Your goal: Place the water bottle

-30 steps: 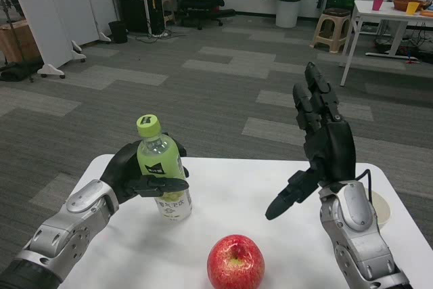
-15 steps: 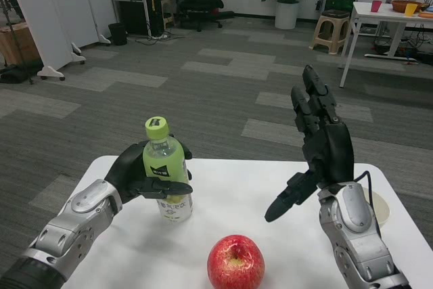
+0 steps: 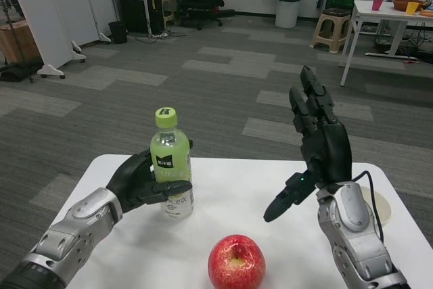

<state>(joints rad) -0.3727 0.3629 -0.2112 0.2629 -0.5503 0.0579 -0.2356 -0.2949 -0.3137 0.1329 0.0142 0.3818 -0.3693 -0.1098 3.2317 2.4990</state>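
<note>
Head view. The left hand (image 3: 141,182) reaches in from the lower left, forearm low over the white table (image 3: 223,197), its fingers (image 3: 170,187) wrapped around the lower body of the water bottle (image 3: 170,164). The bottle stands upright, base on the table left of centre, green cap uppermost. The right hand (image 3: 319,145) is raised above the table's right side, palm turned inward, fingers extended and apart, holding nothing. A red apple (image 3: 236,261) lies near the front edge, between the two forearms.
</note>
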